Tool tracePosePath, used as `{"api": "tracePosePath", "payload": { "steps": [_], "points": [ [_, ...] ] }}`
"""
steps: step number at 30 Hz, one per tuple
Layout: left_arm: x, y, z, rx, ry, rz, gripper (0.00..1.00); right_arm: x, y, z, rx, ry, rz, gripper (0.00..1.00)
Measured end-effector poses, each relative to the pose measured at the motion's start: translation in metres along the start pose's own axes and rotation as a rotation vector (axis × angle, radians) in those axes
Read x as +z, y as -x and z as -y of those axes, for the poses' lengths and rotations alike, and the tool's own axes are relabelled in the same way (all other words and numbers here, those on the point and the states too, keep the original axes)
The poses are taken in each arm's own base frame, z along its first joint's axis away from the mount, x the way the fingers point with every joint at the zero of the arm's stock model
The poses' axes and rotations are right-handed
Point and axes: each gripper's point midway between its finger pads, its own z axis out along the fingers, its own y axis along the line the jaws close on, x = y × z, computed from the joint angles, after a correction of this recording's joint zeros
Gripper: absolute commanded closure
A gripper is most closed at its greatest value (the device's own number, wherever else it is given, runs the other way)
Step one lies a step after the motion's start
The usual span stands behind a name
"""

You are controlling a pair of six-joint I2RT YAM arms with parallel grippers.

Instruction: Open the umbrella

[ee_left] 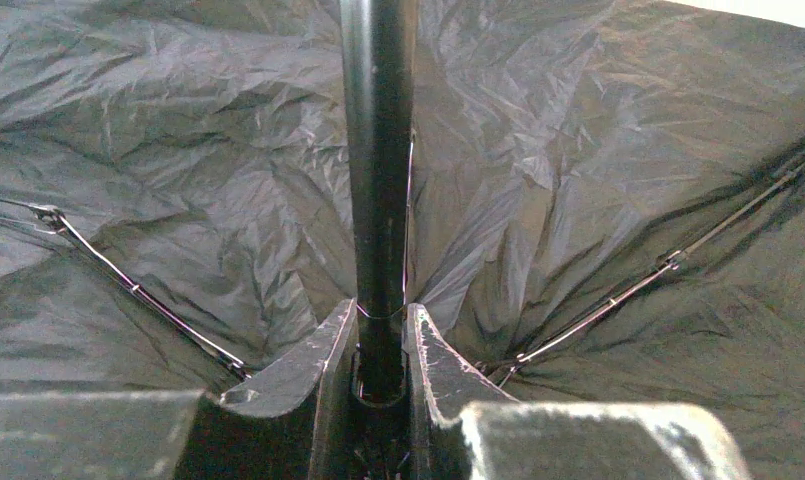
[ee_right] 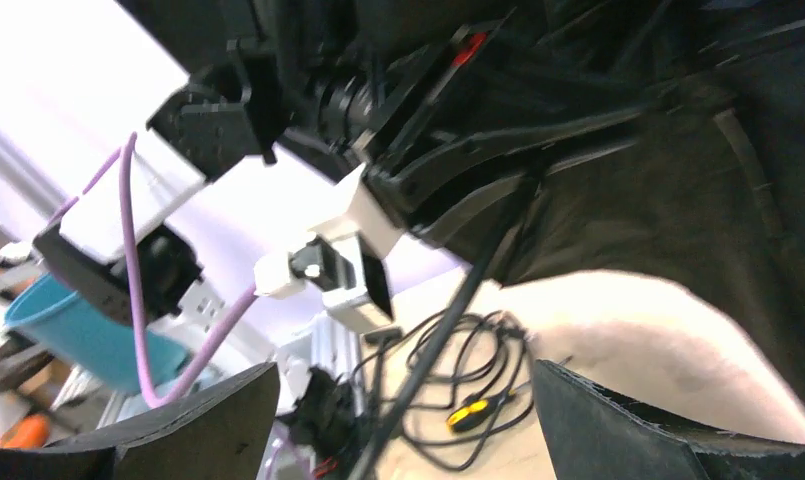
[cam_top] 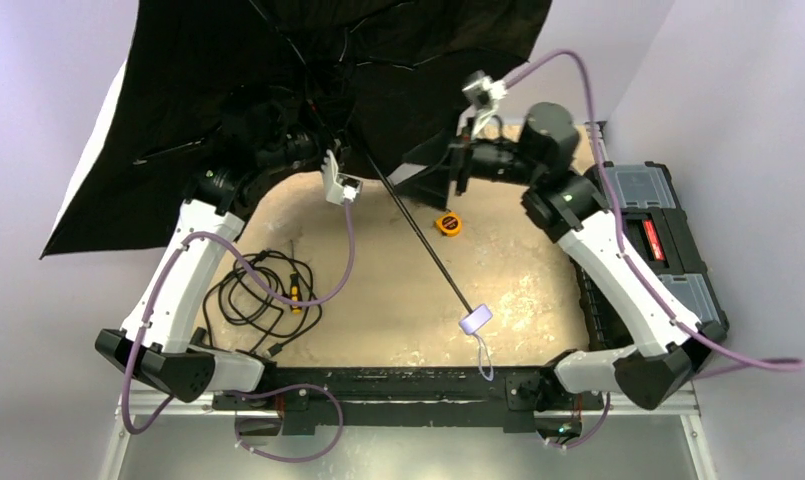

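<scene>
The umbrella is open: its canopy point(cam_top: 278, 80) shows its black inside and fills the upper left, with a pale edge at the far left. The thin black shaft point(cam_top: 428, 250) slants down to the lavender handle point(cam_top: 475, 319) and its strap near the table's front. My left gripper point(cam_top: 321, 143) is shut on the shaft point(ee_left: 378, 200) close under the canopy point(ee_left: 598, 150), with ribs spreading out on both sides. My right gripper point(cam_top: 423, 172) is open beside the shaft. In the right wrist view the shaft point(ee_right: 438, 340) passes between its wide-apart fingers point(ee_right: 618, 425) without touching them.
A coiled black cable point(cam_top: 258, 295) with a yellow-and-black screwdriver on it lies at the left of the table and shows in the right wrist view point(ee_right: 468, 400). A yellow tape measure point(cam_top: 448, 224) lies mid-table. A black toolbox point(cam_top: 653, 235) stands at the right edge.
</scene>
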Motion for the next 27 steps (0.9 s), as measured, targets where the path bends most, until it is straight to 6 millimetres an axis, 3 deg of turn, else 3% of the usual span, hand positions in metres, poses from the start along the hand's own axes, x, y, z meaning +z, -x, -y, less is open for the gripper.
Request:
{"api": "tracePosePath", "payload": {
  "steps": [4, 8, 13, 16, 22, 27],
  "points": [
    [0.004, -0.002, 0.006, 0.039, -0.024, -0.002, 1.00, 0.029, -0.037, -0.006, 0.051, 0.028, -0.112, 0.03],
    [0.009, -0.004, 0.010, 0.063, -0.038, -0.005, 1.00, 0.040, -0.068, 0.009, 0.094, -0.009, -0.193, 0.13],
    [0.010, -0.006, 0.012, 0.108, -0.044, -0.013, 1.00, 0.047, -0.094, 0.023, 0.136, -0.027, -0.267, 0.50],
    [0.014, -0.009, 0.019, 0.126, -0.051, -0.027, 1.00, 0.043, -0.117, 0.028, 0.154, -0.032, -0.344, 0.60],
    [0.018, -0.019, 0.037, 0.124, -0.084, -0.072, 1.00, 0.018, -0.162, 0.028, 0.157, -0.035, -0.524, 0.58],
    [0.007, -0.045, 0.046, 0.120, -0.093, -0.149, 1.00, -0.008, -0.192, 0.023, 0.144, -0.011, -0.651, 0.61]
  ]
}}
